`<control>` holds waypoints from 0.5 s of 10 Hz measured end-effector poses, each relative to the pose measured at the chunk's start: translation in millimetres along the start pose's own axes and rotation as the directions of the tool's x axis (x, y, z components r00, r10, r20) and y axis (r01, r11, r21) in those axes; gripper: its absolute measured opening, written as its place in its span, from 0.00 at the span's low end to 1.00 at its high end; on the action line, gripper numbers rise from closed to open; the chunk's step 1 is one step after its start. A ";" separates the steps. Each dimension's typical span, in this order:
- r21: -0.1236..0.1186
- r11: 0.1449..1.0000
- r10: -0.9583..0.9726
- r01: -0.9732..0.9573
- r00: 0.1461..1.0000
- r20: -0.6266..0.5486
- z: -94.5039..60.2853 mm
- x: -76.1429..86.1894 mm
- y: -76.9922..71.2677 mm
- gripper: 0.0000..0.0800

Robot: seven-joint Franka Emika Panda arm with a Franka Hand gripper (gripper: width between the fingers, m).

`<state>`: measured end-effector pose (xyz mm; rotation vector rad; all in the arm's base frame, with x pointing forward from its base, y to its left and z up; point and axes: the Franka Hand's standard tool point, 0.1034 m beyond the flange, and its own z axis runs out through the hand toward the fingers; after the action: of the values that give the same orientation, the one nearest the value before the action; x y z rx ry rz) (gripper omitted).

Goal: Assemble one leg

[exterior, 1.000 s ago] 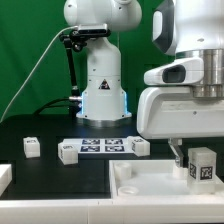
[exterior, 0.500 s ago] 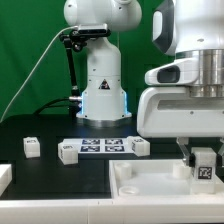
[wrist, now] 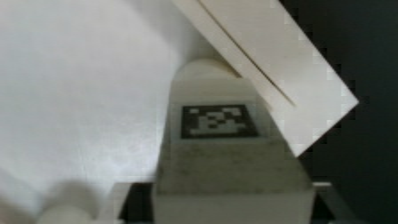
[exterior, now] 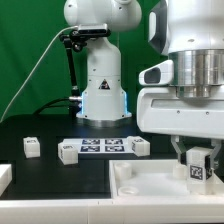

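The two-finger gripper (exterior: 199,160) is clamped on a small white plastic square post with a black-and-white tag, the leg (exterior: 198,168), at the exterior view's right. The leg sits between the fingers with its long axis about vertical and its tagged face toward the camera. Directly below lies the large white tray-like panel (exterior: 150,190); the leg's lower end is at or just above the panel's surface near its front right corner. Contact is probably made, but the angle is too low to confirm.

In the wrist view the leg (wrist: 222,140) runs straight out from the gripper (wrist: 222,190) with the tag facing the camera, and the panel (wrist: 80,90) is behind it with its raised rim edge crossing diagonally. The key relation is that the leg is straight under the claw, on axis, pointing down at the panel corner.

Counts:
- one arm, one gripper
- one panel
- one held leg
- three loose white tagged blocks on the black table (exterior: 50,170): one (exterior: 32,147) at the exterior view's left, one (exterior: 68,152) beside the flat white marker board (exterior: 103,146), one (exterior: 138,147) at the board's other end
- a white part (exterior: 4,177) cut off at the left edge, unidentifiable
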<state>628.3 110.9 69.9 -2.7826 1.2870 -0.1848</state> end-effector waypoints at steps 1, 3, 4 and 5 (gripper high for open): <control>-0.005 0.985 0.171 -0.171 0.985 -0.007 -0.1 -1.0 1.4 0.37; -0.015 0.947 0.321 -0.321 0.947 -0.003 -0.3 -1.9 2.5 0.37; -0.020 0.914 0.406 -0.406 0.914 -0.001 -0.3 -2.4 3.1 0.37; -0.021 0.894 0.447 -0.447 0.895 -0.001 -0.3 -2.8 3.3 0.37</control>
<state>623.9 110.9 69.7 -2.4080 1.8878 -0.1353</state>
